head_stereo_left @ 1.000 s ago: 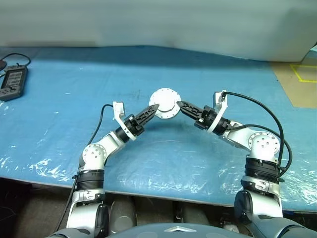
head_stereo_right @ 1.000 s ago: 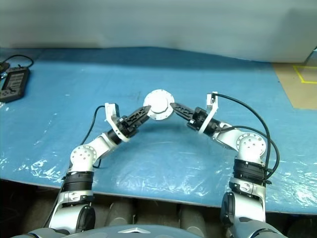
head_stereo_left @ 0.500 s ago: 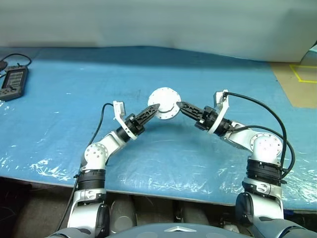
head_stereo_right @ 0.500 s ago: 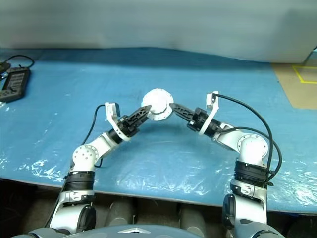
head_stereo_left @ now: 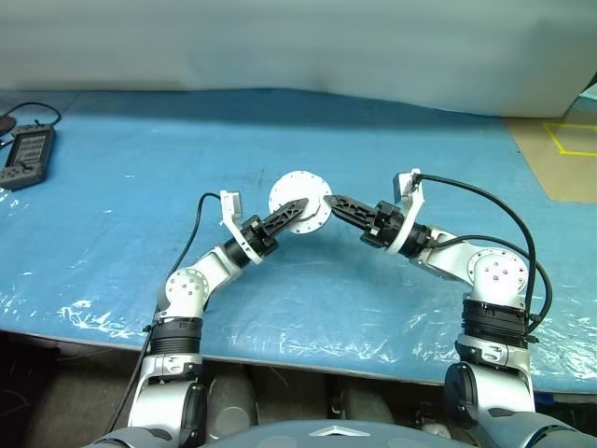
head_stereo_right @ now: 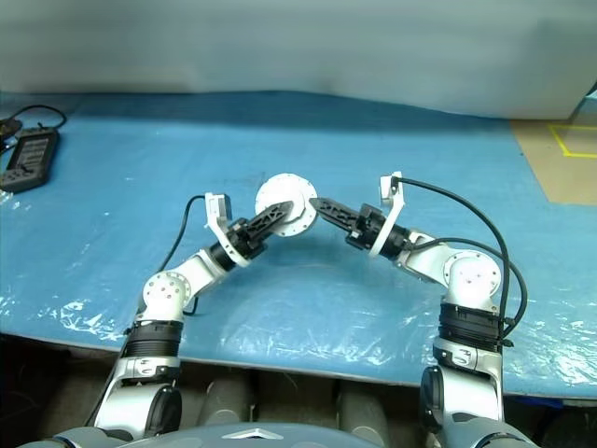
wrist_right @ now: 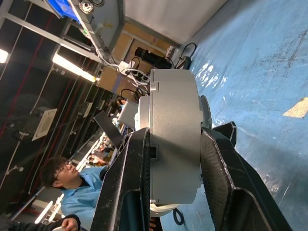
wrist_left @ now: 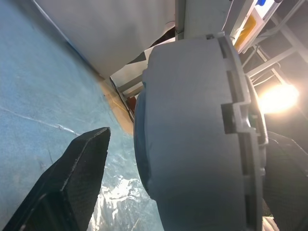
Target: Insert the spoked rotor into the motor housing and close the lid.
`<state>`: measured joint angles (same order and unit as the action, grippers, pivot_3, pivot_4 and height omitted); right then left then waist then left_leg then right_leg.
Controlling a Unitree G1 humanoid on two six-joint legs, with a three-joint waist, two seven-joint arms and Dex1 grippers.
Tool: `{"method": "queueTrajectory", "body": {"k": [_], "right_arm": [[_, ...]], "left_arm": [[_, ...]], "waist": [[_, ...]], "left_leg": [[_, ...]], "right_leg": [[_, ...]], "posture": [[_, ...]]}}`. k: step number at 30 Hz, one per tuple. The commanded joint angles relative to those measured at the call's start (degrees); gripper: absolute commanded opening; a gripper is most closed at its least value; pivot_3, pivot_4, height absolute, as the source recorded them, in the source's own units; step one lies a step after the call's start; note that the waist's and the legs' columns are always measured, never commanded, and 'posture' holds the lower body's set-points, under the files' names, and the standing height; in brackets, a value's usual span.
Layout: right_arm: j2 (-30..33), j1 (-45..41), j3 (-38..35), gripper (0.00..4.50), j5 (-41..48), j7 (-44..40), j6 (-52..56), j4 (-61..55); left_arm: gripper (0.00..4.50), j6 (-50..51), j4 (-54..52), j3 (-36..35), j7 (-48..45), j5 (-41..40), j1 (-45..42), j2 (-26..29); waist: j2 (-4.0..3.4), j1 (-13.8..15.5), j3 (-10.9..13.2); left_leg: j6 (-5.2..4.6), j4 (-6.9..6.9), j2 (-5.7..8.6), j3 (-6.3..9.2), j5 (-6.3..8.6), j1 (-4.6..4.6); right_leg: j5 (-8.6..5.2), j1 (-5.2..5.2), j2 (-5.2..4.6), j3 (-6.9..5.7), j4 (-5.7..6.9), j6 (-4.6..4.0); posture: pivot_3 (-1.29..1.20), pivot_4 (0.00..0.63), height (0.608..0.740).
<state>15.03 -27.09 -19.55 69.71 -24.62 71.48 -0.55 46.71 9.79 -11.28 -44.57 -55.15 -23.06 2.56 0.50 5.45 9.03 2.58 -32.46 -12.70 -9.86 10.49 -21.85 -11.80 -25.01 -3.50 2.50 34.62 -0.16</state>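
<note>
Apparently the motor housing (head_stereo_left: 300,198) is assembled, lid on, and lifted above the table (head_stereo_left: 112,205). The right pincer (wrist_right: 171,159) clamps its edge; the left pincer (head_stereo_left: 300,204) stands wide open around it, yet to close on it.

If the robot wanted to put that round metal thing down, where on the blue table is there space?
Plenty. The blue table lies bare between the black controller at its far left edge and the arms, and again along the far side toward the white wall. It is crowded only in the middle, where the left gripper and right gripper meet at the silver motor housing.
</note>
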Motion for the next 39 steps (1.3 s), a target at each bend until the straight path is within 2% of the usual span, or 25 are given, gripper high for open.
{"method": "queueTrajectory", "body": {"k": [1,6,18,21,24,28,31,35,39], "right_arm": [[-0.3,-2.0,-0.8,1.10,3.7,-1.8,-1.5,-2.0],[0.0,-1.8,-0.4,1.10,3.2,-2.0,-1.9,-2.2],[1.7,-0.2,2.5,1.10,-0.5,-5.1,-4.7,-3.4],[2.5,0.5,3.3,2.09,-2.1,-7.4,-6.6,-3.2],[3.1,0.8,5.6,3.16,-7.4,-8.1,-11.1,-3.8],[1.1,-0.4,4.5,3.16,-11.0,-5.6,-16.5,-1.4],[1.1,-0.8,4.3,3.16,-13.6,-4.3,-19.1,0.4],[2.0,-0.2,4.5,3.16,-15.1,-4.6,-19.7,0.7],[2.1,0.9,3.7,3.16,-14.7,-4.4,-19.3,-0.5]], "left_arm": [[4.11,-1.0,-0.3,-0.3,-1.0,-0.4,-0.6,-0.2],[2.63,-1.1,0.4,-1.0,-1.3,-1.0,-1.1,-0.1],[2.60,-2.5,1.3,-0.4,-0.1,0.6,-1.0,-0.3],[2.60,-3.2,1.7,-0.6,0.2,1.0,-1.0,-0.3],[2.60,-4.0,2.7,-1.1,1.0,1.6,-1.2,-0.6],[2.60,-5.6,4.3,-1.9,2.7,2.3,-1.8,-1.1],[2.60,-12.6,9.1,-4.9,7.6,5.1,-4.7,-2.2],[2.60,-28.1,23.8,-13.4,18.5,8.3,-14.0,-2.1],[2.60,-35.2,36.3,-18.4,20.0,9.1,-22.5,0.5]], "waist": [[0.00,0.0,0.0],[0.01,0.0,0.0],[0.01,0.0,0.0],[0.01,0.0,0.0],[0.01,-0.1,0.0],[0.02,-0.1,0.0],[0.03,-0.1,0.0],[0.13,0.0,0.1],[0.28,-0.1,0.2]], "left_leg": [[0.00,0.00,0.00,0.00,0.00,0.00],[0.00,0.00,0.01,0.00,0.00,-0.02],[0.00,0.01,0.01,0.00,0.00,-0.02],[0.00,0.01,0.01,0.00,0.00,-0.03],[0.00,0.01,0.01,0.00,0.00,-0.02],[0.01,0.01,0.00,0.00,0.00,-0.04],[0.00,0.01,0.01,0.00,0.00,-0.02],[0.00,-0.07,0.01,0.08,-0.01,-0.06],[0.02,-0.10,0.02,0.16,-0.01,-0.11]], "right_leg": [[0.00,0.00,0.00,0.00,0.00,0.00],[0.00,-0.02,0.00,0.01,-0.01,0.00],[0.00,-0.02,0.00,0.00,-0.01,0.01],[0.00,-0.02,0.00,0.00,-0.01,0.01],[0.00,-0.03,0.00,0.01,-0.01,0.01],[0.00,-0.05,0.01,0.01,0.00,0.01],[0.00,-0.04,0.01,0.03,-0.01,0.01],[0.08,-0.02,0.03,0.00,-0.01,0.13],[0.12,-0.04,0.09,0.00,-0.01,0.22]], "posture": [[0.00,0.150,0.740],[0.00,0.150,0.740],[0.00,0.150,0.740],[0.00,0.150,0.740],[0.00,0.150,0.740],[0.00,0.150,0.740],[0.00,0.150,0.740],[0.00,0.150,0.740],[0.00,0.150,0.740]]}}
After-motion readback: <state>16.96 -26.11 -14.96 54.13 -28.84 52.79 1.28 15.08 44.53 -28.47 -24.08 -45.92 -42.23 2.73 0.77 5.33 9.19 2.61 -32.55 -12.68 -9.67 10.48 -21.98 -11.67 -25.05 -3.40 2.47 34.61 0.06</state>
